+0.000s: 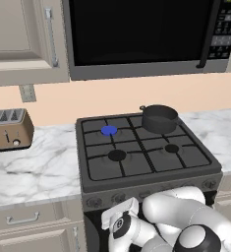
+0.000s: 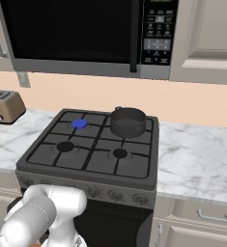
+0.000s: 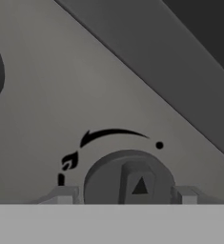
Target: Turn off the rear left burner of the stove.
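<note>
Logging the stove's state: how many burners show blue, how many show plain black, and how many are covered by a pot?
Blue disc: 1, the rear left burner
Plain black: 2, the front left burner and front right burner
Under the pot: 1
Total: 4

knob (image 3: pixel 130 178) bottom cut off, toaster (image 1: pixel 8 129) perhaps cropped

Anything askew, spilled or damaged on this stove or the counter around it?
Nothing spilled or damaged. The one thing that stands out is the rear left burner, showing a bright blue disc with nothing on it, while the pot sits on the rear right one. The tool's fingertips flank a front knob.
</note>
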Available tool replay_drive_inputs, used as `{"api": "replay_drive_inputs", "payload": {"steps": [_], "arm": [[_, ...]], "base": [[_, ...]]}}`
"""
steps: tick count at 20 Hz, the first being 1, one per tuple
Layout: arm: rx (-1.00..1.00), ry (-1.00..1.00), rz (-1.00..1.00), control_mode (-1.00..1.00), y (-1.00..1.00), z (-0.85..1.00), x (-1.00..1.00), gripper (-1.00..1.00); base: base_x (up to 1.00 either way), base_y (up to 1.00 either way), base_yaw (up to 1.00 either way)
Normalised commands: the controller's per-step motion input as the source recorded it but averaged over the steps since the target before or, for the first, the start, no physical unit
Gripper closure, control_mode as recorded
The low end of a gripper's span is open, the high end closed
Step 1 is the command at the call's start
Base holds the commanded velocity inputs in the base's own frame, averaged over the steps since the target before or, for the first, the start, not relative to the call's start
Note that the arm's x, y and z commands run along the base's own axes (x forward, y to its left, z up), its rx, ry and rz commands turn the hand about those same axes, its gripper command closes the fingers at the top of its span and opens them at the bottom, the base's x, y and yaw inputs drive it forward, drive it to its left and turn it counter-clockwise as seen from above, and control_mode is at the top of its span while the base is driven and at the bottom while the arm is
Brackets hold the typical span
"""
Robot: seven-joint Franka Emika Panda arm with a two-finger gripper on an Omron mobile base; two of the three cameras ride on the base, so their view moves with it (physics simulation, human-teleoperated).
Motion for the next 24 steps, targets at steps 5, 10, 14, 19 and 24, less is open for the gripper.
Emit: {"api": "replay_drive_inputs", "payload": {"steps": [5,10,14,19,24], "arm": [[0.01,0.0,0.0,-1.0,0.0,0.07,0.0,1.0],[0.08,0.0,0.0,-1.0,-0.09,0.07,0.0,1.0],[0.17,0.0,0.0,-1.0,-0.16,0.02,0.02,1.0],[0.21,0.0,0.0,-1.0,-0.17,0.07,0.08,1.0],[0.21,0.0,0.0,-1.0,-0.16,0.13,0.2,1.0]], "base": [[0.0,0.0,0.0],[0.0,0.0,0.0],[0.0,0.0,0.0],[0.0,0.0,0.0],[0.0,0.0,0.0]]}}
